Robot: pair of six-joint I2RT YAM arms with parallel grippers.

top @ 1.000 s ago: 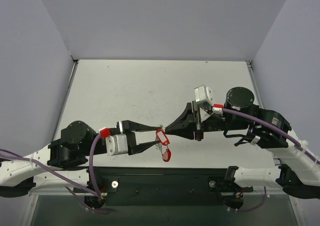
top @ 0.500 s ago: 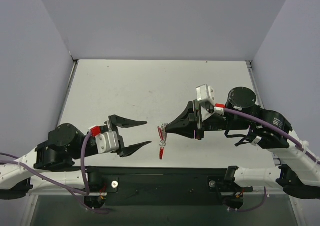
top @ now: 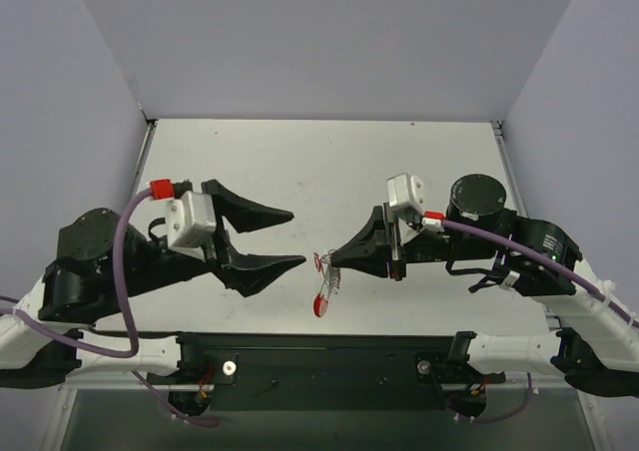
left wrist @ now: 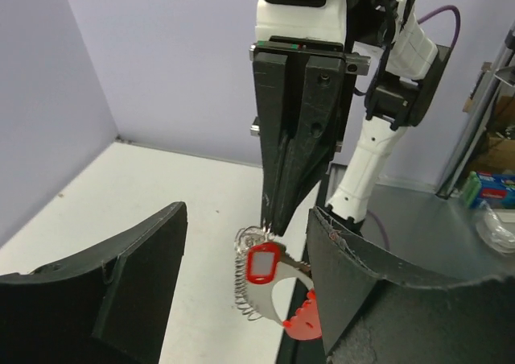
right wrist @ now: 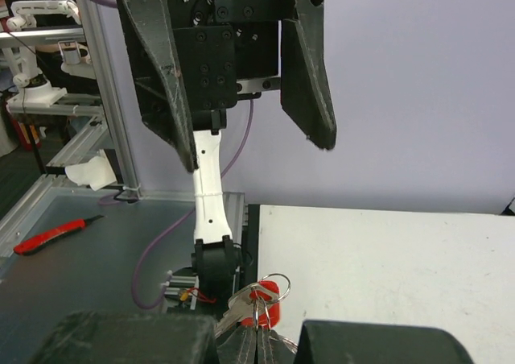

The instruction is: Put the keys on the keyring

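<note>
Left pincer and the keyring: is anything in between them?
No, just a bare gap. The top view shows only table under the stretch from the open left pincer to the keyring dangling from the shut right pincer.

My left gripper (top: 298, 237) is a pair of matte black plastic fingers, broad at the root and tapering to points. My right gripper (top: 332, 259) has the same black wedge shape, with small round screw heads (left wrist: 322, 78) sunk in its face and a thin green strip (left wrist: 302, 47) along its upper edge. Each wrist carries a pale grey boxy camera block (top: 190, 220), a bright red cable clip (top: 162, 188) and a purple cable (top: 122, 261). Behind them come fat black round joint housings (top: 479, 200), then white arm shells (top: 519, 349) towards the lower corners of the frame.
</note>
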